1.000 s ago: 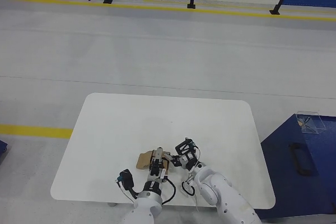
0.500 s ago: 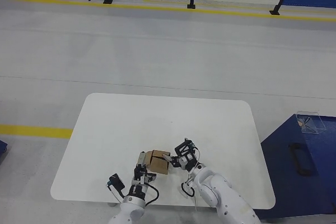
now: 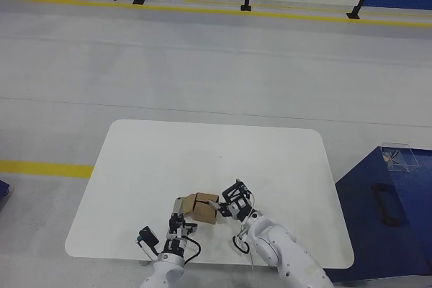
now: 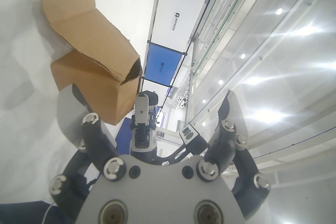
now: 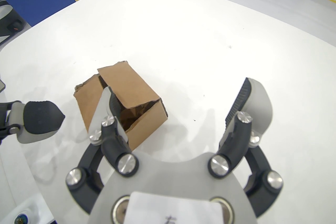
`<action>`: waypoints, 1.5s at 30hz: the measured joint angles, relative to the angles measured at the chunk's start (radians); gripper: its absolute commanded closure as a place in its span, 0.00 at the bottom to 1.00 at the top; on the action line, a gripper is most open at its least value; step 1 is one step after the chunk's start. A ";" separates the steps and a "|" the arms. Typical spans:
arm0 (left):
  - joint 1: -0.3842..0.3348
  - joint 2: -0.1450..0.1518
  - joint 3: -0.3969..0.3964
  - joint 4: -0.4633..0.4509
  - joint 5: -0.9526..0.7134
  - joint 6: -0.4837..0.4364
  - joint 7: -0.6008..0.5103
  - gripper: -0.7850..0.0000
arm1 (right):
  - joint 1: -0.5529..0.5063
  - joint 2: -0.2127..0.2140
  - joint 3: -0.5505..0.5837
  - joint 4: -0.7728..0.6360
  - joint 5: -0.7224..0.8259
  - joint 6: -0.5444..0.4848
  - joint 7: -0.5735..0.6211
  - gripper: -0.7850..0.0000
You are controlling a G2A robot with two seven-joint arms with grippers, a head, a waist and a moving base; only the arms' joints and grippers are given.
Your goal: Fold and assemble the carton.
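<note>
Grippers: left gripper [image 4: 151, 114] spread wide and empty, one finger just beside a corner of the carton [image 4: 99, 51], likely to brace it; right gripper [image 5: 178, 93] equally wide and empty, one finger at the open end, probably to tuck a flap.
Carton: plain brown corrugated board, a half-erected box with ragged flap edges, lying between both grippers.
Surface: smooth white counter [image 5: 197, 25], rounded corners; the carton sits near its front edge.
</note>
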 measured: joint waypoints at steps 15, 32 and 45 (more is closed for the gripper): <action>-0.091 -0.030 0.021 0.183 -0.023 -0.144 0.079 0.00 | 0.008 -0.012 -0.015 0.024 -0.019 0.005 0.006 0.00; -0.163 -0.061 0.023 0.328 -0.035 -0.286 0.114 0.00 | 0.001 -0.017 -0.017 0.009 -0.055 0.005 0.032 0.00; -0.155 -0.068 -0.027 0.302 -0.081 -0.409 0.056 0.00 | -0.005 -0.021 -0.015 0.008 -0.079 0.003 0.043 0.00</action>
